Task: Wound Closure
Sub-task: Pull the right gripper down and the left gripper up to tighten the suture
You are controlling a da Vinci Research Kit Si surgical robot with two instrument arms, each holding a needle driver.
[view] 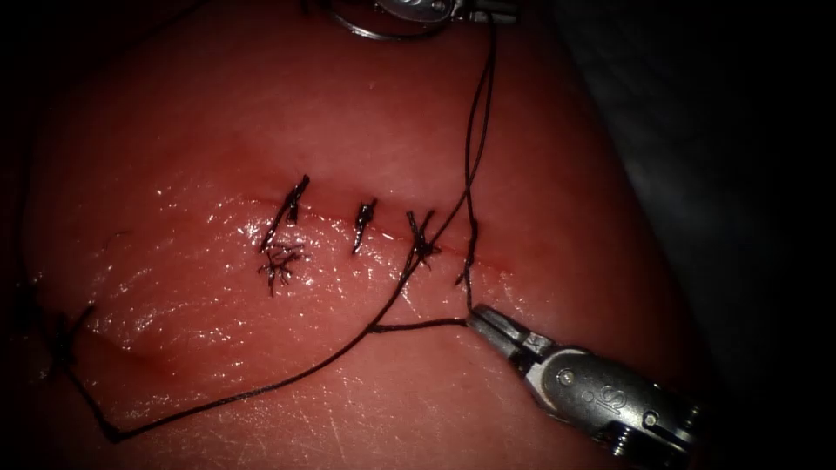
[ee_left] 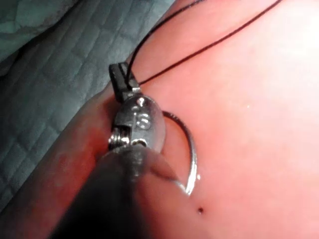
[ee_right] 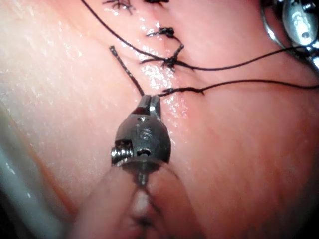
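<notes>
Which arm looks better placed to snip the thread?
Probably the right tool: it alone can cut, and its jaws already grip the thread beside the cut. The left tool holds thread above, needle alongside.

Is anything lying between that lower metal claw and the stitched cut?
Nothing solid does. The right tool, shut on the thread, sits just below the cut; thread strands alone cross the tissue between. The left tool holds the thread.

Glossy pink-red tissue (view: pixel 261 365), paler streaks across it. Black thread (view: pixel 261 392), black stitches (view: pixel 364 224) along a thin red cut (view: pixel 496 261). Silver-grey needle (ee_left: pixel 192 154) (bright glint at one end). Silver right gripper (view: pixel 481 318), dark-tipped left gripper (ee_left: pixel 119 79). Quilted teal-green cloth (ee_left: pixel 50 59).
</notes>
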